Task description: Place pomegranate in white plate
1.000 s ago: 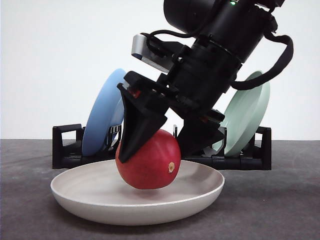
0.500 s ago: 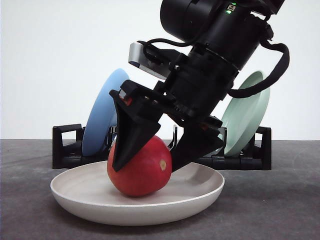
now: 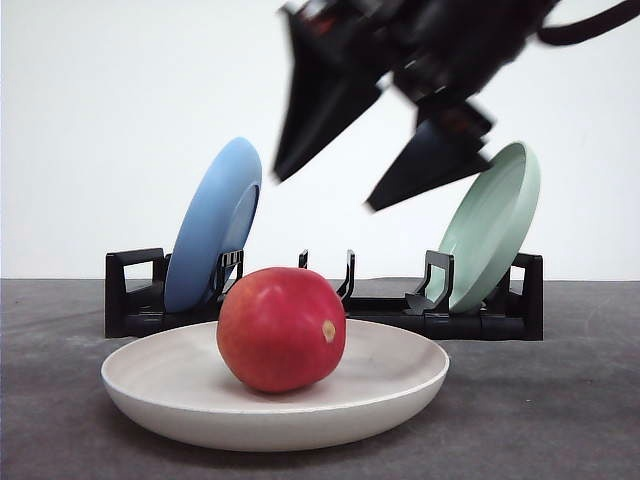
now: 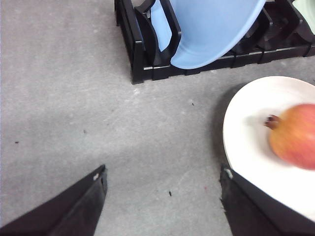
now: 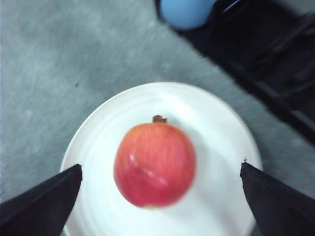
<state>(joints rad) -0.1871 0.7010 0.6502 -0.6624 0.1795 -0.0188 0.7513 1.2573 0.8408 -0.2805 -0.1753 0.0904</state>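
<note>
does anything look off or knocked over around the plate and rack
Nothing stands out. The pomegranate sits whole inside the white plate, which lies flat on the table. The blue plate and green plate lean in the black rack as stored plates would. The right gripper is open above the fruit.

You have the pomegranate (image 3: 281, 328) sitting in the white plate (image 3: 400, 385), a little left of its middle, at the front of the table (image 3: 560, 420). Behind the plate runs the rack (image 3: 135, 292) — one plate (image 3: 205, 230) leans in its left end, another plate (image 3: 495, 225) in its right end, the slots between them bare. The right gripper (image 3: 325, 190) hangs above the fruit — well apart from it.
</note>
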